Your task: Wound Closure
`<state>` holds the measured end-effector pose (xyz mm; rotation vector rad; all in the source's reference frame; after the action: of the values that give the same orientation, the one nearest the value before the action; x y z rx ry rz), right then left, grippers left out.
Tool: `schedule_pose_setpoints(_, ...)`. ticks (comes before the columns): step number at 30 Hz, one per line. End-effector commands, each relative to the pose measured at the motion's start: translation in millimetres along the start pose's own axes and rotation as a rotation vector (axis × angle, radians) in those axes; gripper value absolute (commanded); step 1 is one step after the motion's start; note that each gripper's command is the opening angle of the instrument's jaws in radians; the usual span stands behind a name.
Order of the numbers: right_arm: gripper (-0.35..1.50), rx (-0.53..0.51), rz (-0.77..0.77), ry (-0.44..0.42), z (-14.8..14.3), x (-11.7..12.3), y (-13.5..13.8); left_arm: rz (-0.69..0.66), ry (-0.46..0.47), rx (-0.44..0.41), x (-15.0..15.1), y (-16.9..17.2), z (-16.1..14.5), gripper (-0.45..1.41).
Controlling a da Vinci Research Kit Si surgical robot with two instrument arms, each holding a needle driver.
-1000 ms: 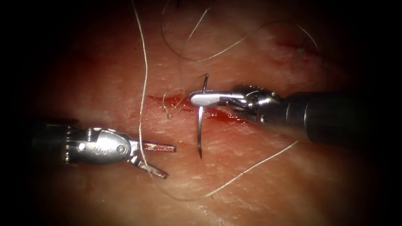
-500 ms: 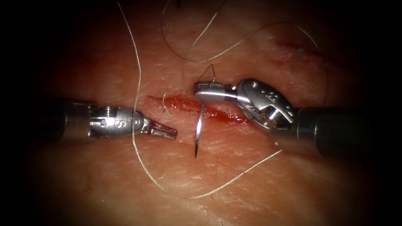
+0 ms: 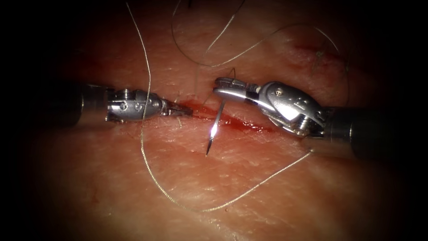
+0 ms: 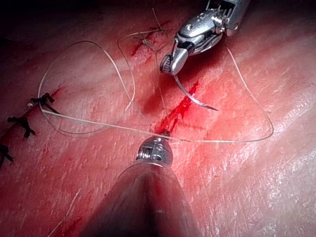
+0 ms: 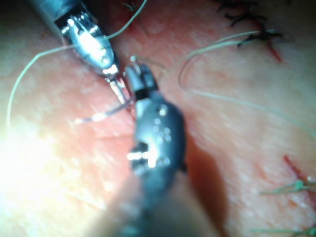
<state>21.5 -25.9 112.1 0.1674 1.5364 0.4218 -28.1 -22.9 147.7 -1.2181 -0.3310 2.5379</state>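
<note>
The right claw (image 3: 221, 88) gripped the curved needle (image 3: 215, 128) near its tail, its point free over the cut (image 3: 232, 119); the left claw (image 3: 183, 110), closed and empty, lay just beside it.

2 tools (image 3: 180, 109) (image 3: 225, 85), 1 needle (image 3: 215, 127), 1 cut (image 3: 232, 119), 1 long thread (image 3: 249, 189)

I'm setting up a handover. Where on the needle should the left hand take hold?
On the free shaft of the needle, below the right hand that grips its upper part, well above the tip. Come from the left, where the left hand lies; the needle hangs clear of the tissue.
</note>
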Motion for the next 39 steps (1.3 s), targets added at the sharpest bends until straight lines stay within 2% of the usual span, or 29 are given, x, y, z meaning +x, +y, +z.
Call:
schedule_pose_setpoints(1, -0.35, -0.002, -0.010, -0.002, 0.6, -0.6, 0.0, 0.002, -0.022, 0.001, -0.3, 0.1, 1.0, -0.39)
schedule_pose_setpoints(6, -0.35, -0.015, -0.048, -0.013, 0.7, -0.7, -0.1, 0.011, -0.128, 0.023, -2.0, -0.5, 2.0, -0.44)
schedule_pose_setpoints(11, -0.35, -0.023, -0.093, -0.027, 1.0, -1.0, 0.0, 0.027, -0.168, -0.018, -3.7, -0.8, 3.2, -0.45)
schedule_pose_setpoints(21, -0.35, -0.091, -0.296, -0.098, 3.0, -2.4, 0.8, 0.026, -0.170, -0.036, -3.5, -2.7, 4.1, -0.45)
schedule_pose_setpoints(33, -0.35, -0.108, -0.483, -0.154, 5.0, -5.3, 0.9, 0.028, -0.165, -0.053, -3.6, -3.6, 4.3, -0.45)
schedule_pose_setpoints(39, -0.35, -0.137, -0.543, -0.181, 4.6, -5.1, 1.8, 0.028, -0.165, -0.055, -3.6, -3.7, 4.1, -0.45)
